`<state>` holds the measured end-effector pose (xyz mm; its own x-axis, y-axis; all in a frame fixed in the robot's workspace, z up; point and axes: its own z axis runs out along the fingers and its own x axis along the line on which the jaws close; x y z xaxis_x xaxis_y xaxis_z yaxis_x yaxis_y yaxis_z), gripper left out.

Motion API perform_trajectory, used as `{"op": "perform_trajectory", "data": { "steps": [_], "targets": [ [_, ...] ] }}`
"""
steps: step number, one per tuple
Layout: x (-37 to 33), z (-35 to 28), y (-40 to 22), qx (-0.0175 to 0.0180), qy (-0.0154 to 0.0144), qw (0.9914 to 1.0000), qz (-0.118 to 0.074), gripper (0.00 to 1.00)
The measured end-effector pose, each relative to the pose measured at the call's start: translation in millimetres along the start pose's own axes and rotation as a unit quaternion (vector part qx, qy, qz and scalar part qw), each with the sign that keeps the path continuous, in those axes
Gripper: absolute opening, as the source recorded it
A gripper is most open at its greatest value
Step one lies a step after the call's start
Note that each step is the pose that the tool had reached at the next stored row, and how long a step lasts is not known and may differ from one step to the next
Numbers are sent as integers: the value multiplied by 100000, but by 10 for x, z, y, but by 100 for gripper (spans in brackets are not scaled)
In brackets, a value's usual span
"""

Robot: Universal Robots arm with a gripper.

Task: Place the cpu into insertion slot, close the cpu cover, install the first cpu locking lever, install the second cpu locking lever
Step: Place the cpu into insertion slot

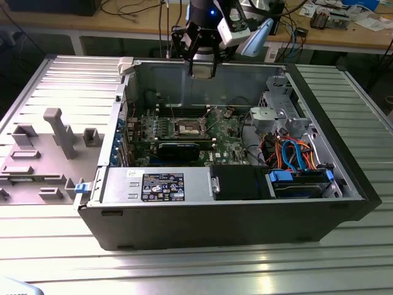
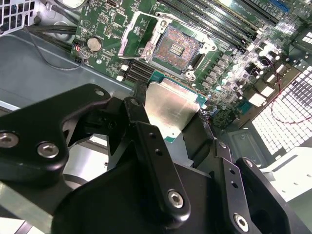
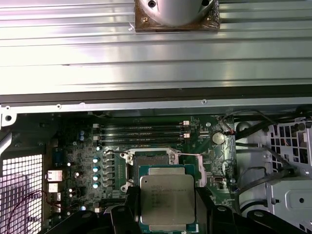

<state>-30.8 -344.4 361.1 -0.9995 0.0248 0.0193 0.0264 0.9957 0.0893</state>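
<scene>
My gripper (image 1: 202,66) hangs high over the back wall of the open computer case (image 1: 344,203), shut on the cpu (image 2: 171,108). The cpu is a small square chip with a dull silver top on a green edge, pinched between two black fingers (image 2: 143,127); it shows in both wrist views (image 3: 167,196). Below it on the green motherboard lies the insertion slot (image 2: 178,48), bare with its contact field showing (image 3: 152,158). The cpu cover (image 2: 138,33), a silvery frame with a window, stands hinged open beside the slot. In the exterior view the slot (image 1: 186,128) is well below the gripper.
A black graphics card (image 1: 178,149) lies just in front of the slot, and memory slots (image 3: 141,132) lie beside it. A power supply (image 1: 163,184) lies along the case's front, toward the left, and a drive cage (image 1: 279,114) and orange and blue cables (image 1: 295,153) crowd the case's right side. A grey fixture plate (image 1: 43,153) sits outside at the exterior view's left.
</scene>
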Motion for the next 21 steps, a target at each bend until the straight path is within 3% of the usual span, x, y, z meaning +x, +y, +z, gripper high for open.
{"op": "perform_trajectory", "data": {
  "steps": [21],
  "targets": [
    [-1,51,-4,0,1,100000,0,55]
  ]
}}
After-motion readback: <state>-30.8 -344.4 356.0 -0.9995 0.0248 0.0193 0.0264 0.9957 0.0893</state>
